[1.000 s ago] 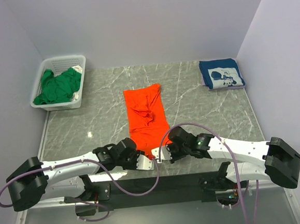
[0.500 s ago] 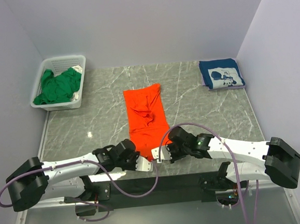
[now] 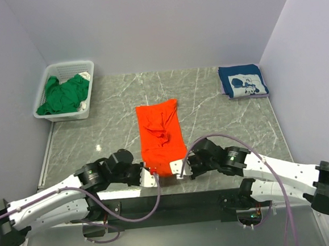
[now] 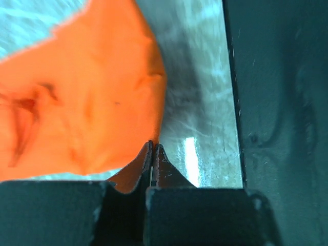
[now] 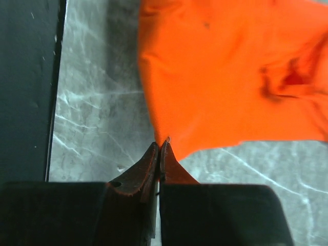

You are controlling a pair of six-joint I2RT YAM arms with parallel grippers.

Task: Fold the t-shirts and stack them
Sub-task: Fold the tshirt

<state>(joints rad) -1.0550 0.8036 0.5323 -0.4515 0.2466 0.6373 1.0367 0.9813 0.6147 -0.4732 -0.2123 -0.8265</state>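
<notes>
The plain orange t-shirt [image 3: 160, 136] lies lengthwise in the middle of the table, with its near hem held up. My left gripper [image 3: 152, 178] is shut on the near left corner; in the left wrist view the orange cloth [image 4: 82, 102] runs into the closed gripper [image 4: 154, 147]. My right gripper [image 3: 181, 170] is shut on the near right corner; the cloth [image 5: 230, 77] meets the closed gripper [image 5: 161, 144]. The navy t-shirt [image 3: 242, 81] with white print lies folded at the far right. The green t-shirt [image 3: 65, 94] is crumpled in the basket.
The white lattice basket [image 3: 69, 66] stands at the far left corner. Grey walls close in the table on three sides. The dark front rail [image 4: 277, 102] runs along the table's near edge, just on the near side of both grippers.
Both arms have shifted their pose and raised the near hem of the orange shirt. The shirt now looks shorter and its far end sits slightly nearer.
</notes>
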